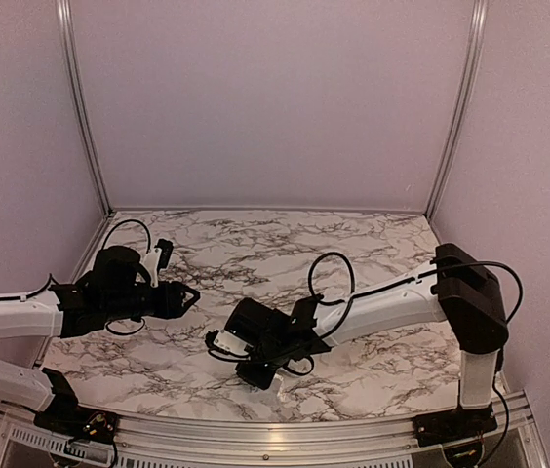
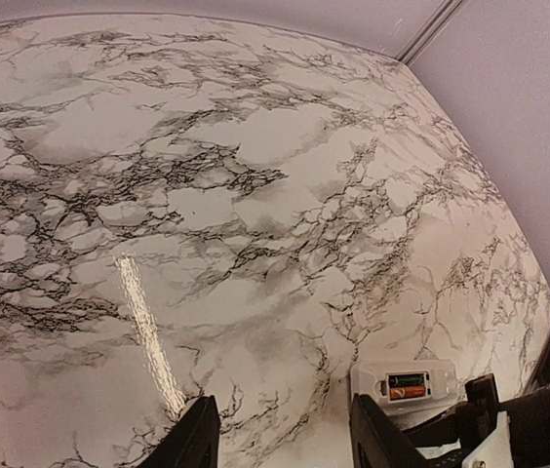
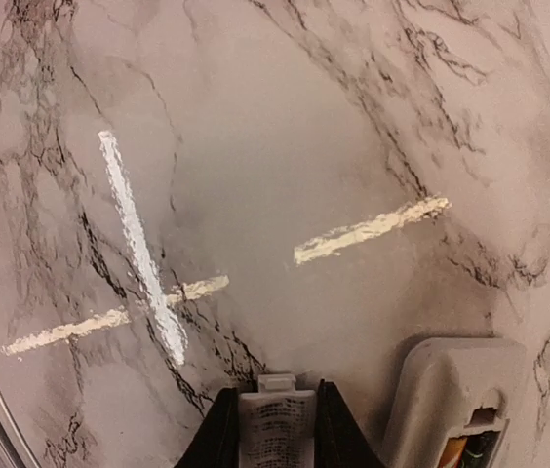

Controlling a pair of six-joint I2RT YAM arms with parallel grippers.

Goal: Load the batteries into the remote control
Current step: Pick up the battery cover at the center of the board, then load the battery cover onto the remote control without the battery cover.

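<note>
The remote control (image 2: pixel 407 382) lies back-up on the marble table, and its open recess shows two batteries (image 2: pixel 407 387), one orange-red and one dark green. My left gripper (image 2: pixel 280 424) is open and empty, just left of the remote. The right gripper (image 3: pixel 277 414) is shut on a small white ribbed cover piece (image 3: pixel 277 429) with a tab at its front, held beside the remote (image 3: pixel 451 400). The batteries (image 3: pixel 465 451) peek out of the recess at that view's bottom edge. From above, the left gripper (image 1: pixel 182 297) and right gripper (image 1: pixel 218 341) are close together and the remote is hidden.
The right arm (image 2: pixel 533 419) crosses just in front of the remote in the left wrist view. A metal rail (image 1: pixel 255 429) runs along the table's near edge, and pale walls (image 1: pixel 275 107) close in the back and sides.
</note>
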